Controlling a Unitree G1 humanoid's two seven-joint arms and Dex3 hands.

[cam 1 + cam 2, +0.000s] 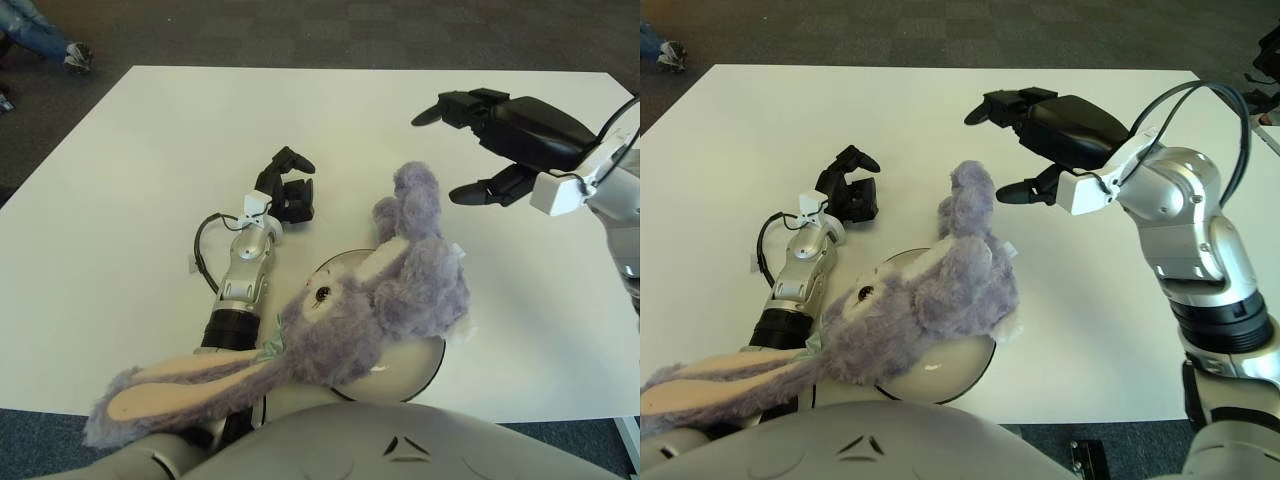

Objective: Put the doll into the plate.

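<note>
Right hand: your right hand (478, 140) hangs above the white table (120, 190), up and to the right of the doll, fingers spread, gripping nothing.
Left hand: your left hand (285, 190) shows left of the doll's raised paw, forearm stretched along the table, fingers curled inward around nothing.
Doll: the purple rabbit doll (385, 300) lies across the plate (415, 365), long ear trailing off the near table edge.
Writing: you have no readable labels or brands.
</note>
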